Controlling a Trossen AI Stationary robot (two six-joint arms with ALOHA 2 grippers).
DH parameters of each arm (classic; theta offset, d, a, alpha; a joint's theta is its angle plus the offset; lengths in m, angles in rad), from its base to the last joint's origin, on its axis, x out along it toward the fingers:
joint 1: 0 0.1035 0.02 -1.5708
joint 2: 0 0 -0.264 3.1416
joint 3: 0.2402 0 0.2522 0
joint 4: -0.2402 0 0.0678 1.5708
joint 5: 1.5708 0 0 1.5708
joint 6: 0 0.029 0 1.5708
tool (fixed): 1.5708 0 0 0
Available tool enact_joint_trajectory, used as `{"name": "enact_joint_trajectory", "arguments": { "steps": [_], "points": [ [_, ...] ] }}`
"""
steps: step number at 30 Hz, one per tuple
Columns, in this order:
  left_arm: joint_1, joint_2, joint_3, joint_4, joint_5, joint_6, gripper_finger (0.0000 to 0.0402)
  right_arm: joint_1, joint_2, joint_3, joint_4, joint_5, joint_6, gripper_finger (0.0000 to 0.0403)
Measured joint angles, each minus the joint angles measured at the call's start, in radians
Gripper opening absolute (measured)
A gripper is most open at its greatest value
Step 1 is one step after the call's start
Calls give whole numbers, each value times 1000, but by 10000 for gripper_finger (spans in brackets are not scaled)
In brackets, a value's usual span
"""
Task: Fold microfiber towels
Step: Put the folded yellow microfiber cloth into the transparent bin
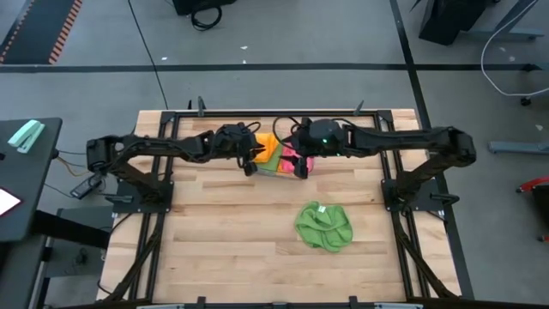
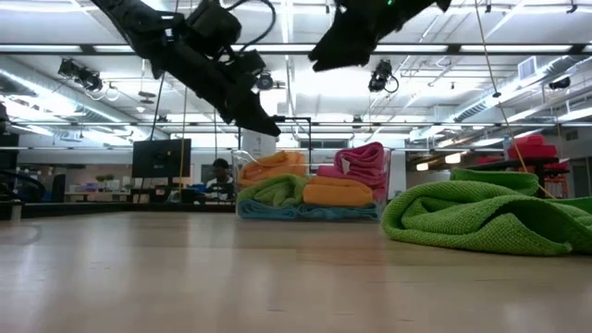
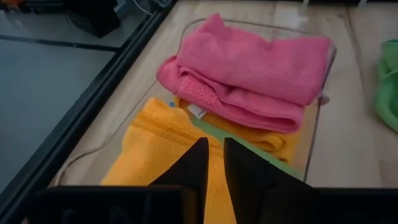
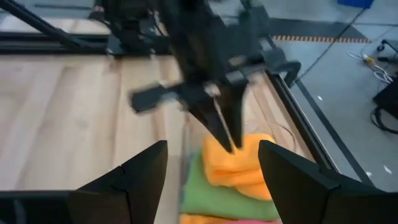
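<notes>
A clear tray [image 1: 273,168] at the table's far middle holds folded microfiber towels: a pink one [image 3: 249,68] on top, an orange one [image 3: 161,149] beside it, and green [image 2: 273,190] and blue [image 2: 277,211] layers below. A crumpled green towel [image 1: 324,226] lies loose on the table, right of centre. My left gripper [image 3: 214,163] hovers just above the orange towel, its fingers close together with only a thin slit between them and nothing in it. My right gripper [image 4: 211,158] hangs higher over the tray, wide open and empty.
The tray's clear rim [image 3: 320,106] stands around the stack. The dark frame rail [image 1: 257,112] runs along the table's far edge, just behind the tray. Bare wood lies left of the loose green towel [image 2: 490,217] and toward the near edge.
</notes>
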Motion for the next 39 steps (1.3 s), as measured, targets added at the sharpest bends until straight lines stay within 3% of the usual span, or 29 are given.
{"name": "enact_joint_trajectory", "arguments": {
  "steps": [5,12,16,24,29,39],
  "points": [
    [10,82,106,-116,0,19,45,57,-32,0,-48,19,34,261],
    [15,104,205,-336,-1,104,41,125,-44,0,-218,128,98,261],
    [25,106,207,-325,3,181,48,170,-43,-5,-267,159,117,261],
    [76,246,207,-167,48,165,36,211,-43,-13,-245,199,110,261],
    [77,311,210,-152,51,145,22,210,-43,-13,-229,200,114,261],
    [71,252,207,-220,47,134,26,210,-43,-13,-222,200,145,261]
  ]
}}
